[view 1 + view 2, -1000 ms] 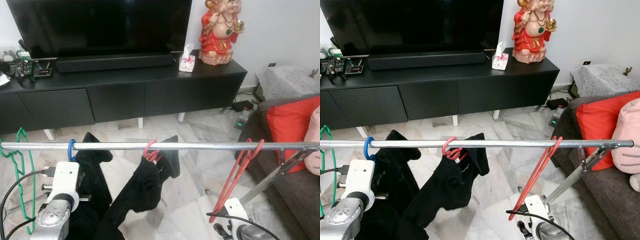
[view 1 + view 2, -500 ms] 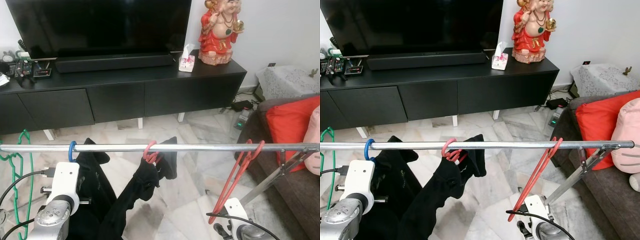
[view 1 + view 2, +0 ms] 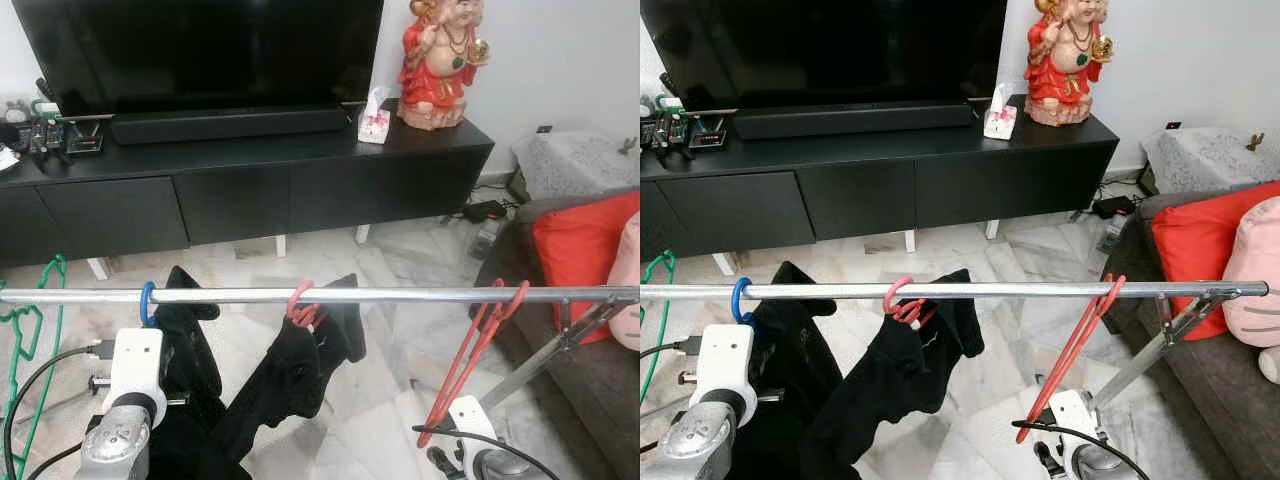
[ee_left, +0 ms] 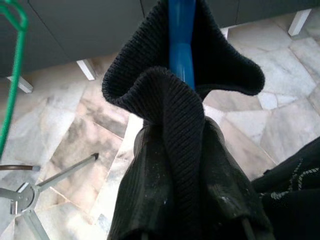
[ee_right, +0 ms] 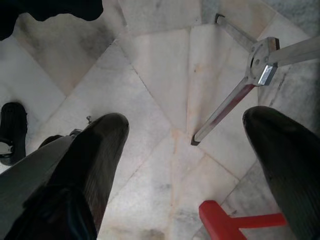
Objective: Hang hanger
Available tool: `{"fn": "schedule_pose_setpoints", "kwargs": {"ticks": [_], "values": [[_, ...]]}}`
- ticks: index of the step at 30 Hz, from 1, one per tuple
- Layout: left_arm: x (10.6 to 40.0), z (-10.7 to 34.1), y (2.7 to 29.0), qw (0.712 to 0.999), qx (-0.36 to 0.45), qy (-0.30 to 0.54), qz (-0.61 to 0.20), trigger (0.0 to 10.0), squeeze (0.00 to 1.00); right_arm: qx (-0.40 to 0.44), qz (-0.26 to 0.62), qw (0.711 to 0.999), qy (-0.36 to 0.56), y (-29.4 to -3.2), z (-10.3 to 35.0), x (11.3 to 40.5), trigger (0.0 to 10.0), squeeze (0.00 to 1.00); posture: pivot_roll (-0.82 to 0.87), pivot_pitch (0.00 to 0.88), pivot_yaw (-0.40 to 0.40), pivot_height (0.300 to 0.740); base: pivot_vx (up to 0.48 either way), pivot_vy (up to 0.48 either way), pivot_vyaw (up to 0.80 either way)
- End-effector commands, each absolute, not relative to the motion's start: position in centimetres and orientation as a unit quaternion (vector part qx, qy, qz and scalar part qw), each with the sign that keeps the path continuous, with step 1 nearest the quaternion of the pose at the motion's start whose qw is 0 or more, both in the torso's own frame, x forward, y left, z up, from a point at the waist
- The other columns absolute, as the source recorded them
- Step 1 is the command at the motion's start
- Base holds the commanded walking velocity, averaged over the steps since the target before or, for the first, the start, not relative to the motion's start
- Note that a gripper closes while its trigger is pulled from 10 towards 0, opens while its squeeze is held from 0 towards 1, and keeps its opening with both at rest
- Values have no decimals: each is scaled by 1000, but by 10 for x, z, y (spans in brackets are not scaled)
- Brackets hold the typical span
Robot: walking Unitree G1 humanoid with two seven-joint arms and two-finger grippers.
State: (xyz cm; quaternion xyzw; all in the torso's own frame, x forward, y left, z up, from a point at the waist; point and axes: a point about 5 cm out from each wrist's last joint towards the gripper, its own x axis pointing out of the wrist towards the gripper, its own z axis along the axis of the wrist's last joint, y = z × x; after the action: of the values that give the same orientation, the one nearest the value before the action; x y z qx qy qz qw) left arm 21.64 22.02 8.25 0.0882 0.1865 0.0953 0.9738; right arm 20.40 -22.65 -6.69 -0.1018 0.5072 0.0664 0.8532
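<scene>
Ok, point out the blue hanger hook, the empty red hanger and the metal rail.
blue hanger hook (image 3: 147, 299), left eye view, curve over rail
red hanger (image 3: 470, 355), left eye view, sloping arm
metal rail (image 3: 400, 295), left eye view, bare middle

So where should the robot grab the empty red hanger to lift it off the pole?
Best on the long slanted arm of the red hanger, below its hook on the rail. That bare, thin arm hangs nearest the open right tool, which could probably come from below and close across it.
</scene>
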Motion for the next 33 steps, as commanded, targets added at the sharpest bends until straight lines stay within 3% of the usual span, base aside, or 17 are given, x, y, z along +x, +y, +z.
{"fn": "schedule_pose_setpoints", "kwargs": {"ticks": [1,4,5,6,7,8,9,24,33], "values": [[210,72,224,969,88,202,109,10000,0,-106,65,855,503,-229,-64,208,10000,0,-24,0,-78,732,0,0,0],[210,71,225,970,84,196,113,10000,0,-107,65,855,503,-229,-64,208,10000,0,-23,0,-80,732,0,0,0],[210,71,226,971,81,192,114,10000,569,-107,65,855,503,-229,-64,208,10000,0,-23,0,-80,732,0,0,0],[209,71,226,972,79,189,115,10000,569,-107,65,855,503,-229,-64,208,10000,0,-23,0,-80,732,0,0,0],[209,72,226,973,76,183,115,10000,867,-107,65,855,503,-229,-64,208,10000,0,-23,0,-80,732,0,0,0],[209,72,226,973,76,183,115,10000,867,-107,65,855,503,-229,-64,208,10000,0,-23,0,-80,732,0,0,0],[210,73,225,975,70,178,112,10000,1000,-106,65,855,503,-229,-64,208,10000,0,-23,0,-80,732,0,0,0],[213,83,227,982,44,147,109,10000,1000,-105,66,856,503,-229,-64,207,10000,0,-22,0,-77,732,0,0,0],[207,86,224,989,15,134,56,10000,1000,-107,67,855,503,-229,-65,207,10000,0,-19,0,-71,732,0,0,0]]}}
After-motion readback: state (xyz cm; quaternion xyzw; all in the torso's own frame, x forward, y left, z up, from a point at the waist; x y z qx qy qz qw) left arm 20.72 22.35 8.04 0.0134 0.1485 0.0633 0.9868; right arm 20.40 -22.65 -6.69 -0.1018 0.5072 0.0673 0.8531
